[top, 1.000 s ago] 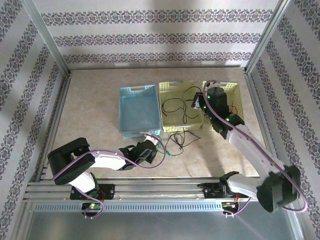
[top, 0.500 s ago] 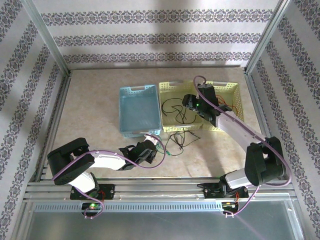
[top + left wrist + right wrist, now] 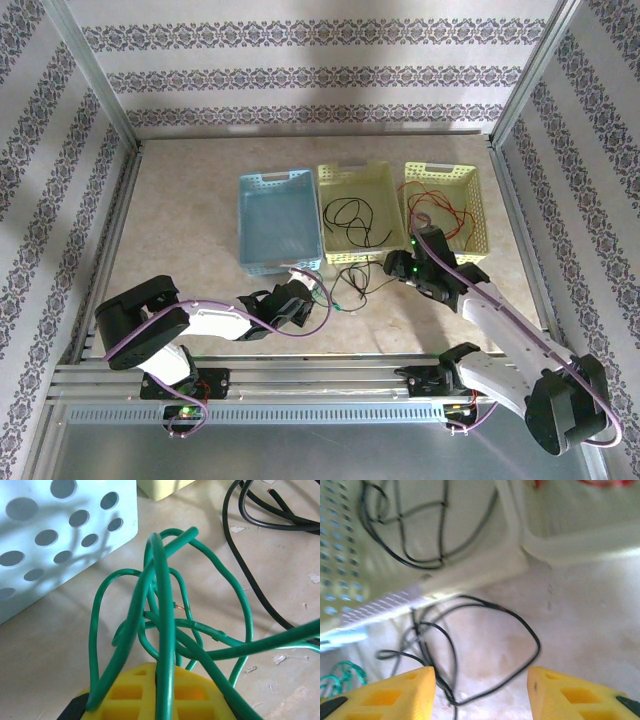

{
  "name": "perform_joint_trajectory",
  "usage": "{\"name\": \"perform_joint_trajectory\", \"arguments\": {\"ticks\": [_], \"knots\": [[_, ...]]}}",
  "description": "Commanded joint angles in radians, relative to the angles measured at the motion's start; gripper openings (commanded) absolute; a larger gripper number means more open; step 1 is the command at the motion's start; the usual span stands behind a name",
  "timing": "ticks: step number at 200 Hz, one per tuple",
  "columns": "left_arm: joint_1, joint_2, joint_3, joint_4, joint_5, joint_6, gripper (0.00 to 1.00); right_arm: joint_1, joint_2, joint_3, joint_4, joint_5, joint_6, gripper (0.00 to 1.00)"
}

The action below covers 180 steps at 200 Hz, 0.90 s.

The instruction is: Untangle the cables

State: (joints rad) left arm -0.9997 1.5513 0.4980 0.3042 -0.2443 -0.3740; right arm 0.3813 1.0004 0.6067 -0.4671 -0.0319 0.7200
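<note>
The left claw pinches the thin green wire just in front of the blue plastic basket. The right claw is wide open and empty, over the thin black wire in front of the middle yellow basket.

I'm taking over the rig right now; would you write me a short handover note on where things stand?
Left gripper: shut on the green cable, which is bunched on the table near the blue basket.
Right gripper: open, hovering over black cable loops on the table before the middle basket.
Red cable: in the right basket.
More black cable lies inside the middle basket; I cannot tell if it joins the table loops.
Done: red is apart. Left: the black table loops and the green.
</note>
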Motion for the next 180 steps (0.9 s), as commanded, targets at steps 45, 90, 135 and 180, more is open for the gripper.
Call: {"name": "perform_joint_trajectory", "arguments": {"ticks": [45,90,135,180], "knots": [[0.000,0.030,-0.004,-0.046,0.020,0.009,0.00,-0.012,0.165,0.004,0.044,-0.019,-0.001,0.49],[0.000,0.030,-0.002,-0.051,0.018,0.007,0.00,-0.011,0.225,-0.015,0.087,-0.021,-0.009,0.27],[0.000,0.030,0.005,-0.056,0.016,0.009,0.00,-0.003,0.182,-0.054,0.074,0.062,0.023,0.00],[0.000,0.033,0.004,-0.056,0.019,0.009,0.00,0.003,-0.051,-0.069,-0.012,0.207,0.065,0.00]]}}
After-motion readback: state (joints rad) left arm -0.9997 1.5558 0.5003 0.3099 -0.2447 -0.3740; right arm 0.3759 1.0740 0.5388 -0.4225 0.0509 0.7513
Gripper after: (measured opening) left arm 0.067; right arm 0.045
